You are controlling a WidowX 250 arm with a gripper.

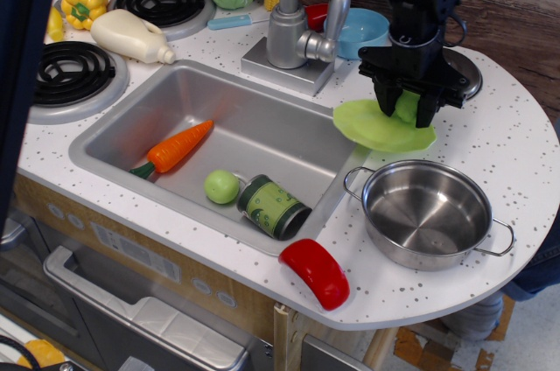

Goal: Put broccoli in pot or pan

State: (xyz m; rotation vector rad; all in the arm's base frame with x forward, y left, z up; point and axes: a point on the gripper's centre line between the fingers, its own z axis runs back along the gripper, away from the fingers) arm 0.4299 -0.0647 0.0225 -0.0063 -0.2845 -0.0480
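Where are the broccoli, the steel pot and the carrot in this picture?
broccoli (406, 107): the only camera view, on its light-green lumpy body between the end effector's fingers.
steel pot (426, 212): same view, on the bare inner bottom.
carrot (179, 146): same view, on the orange body, lying in the sink.
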